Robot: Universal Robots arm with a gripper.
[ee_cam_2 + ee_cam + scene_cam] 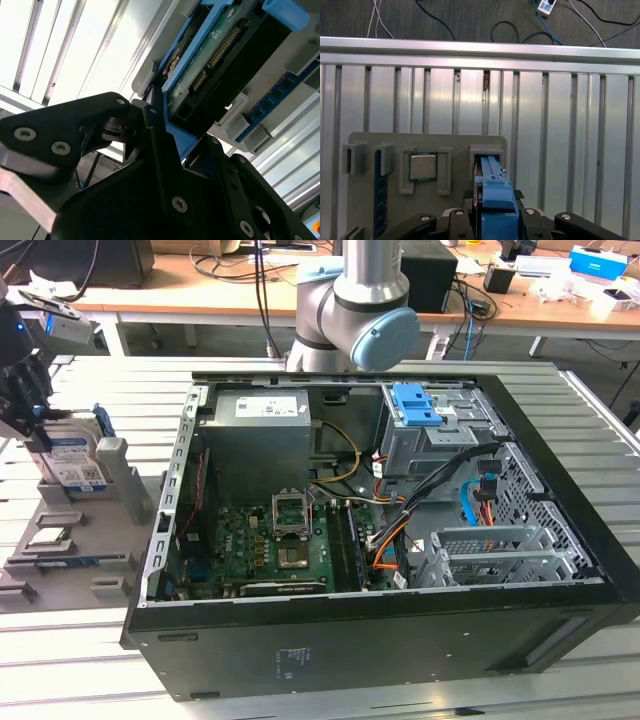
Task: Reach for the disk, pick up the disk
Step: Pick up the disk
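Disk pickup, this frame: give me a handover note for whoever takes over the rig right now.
Gripper: at the top edge of the disk; it has clamped.
Disk: stands on edge in a slot of the grey holder, at the exterior view's left, outside the open computer case.
Done: the reach and the grip.
Left: the disk is not yet lifted out of its slot.

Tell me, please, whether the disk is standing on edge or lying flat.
Standing on edge: in the exterior view the disk rises upright from a slot in the grey holder.
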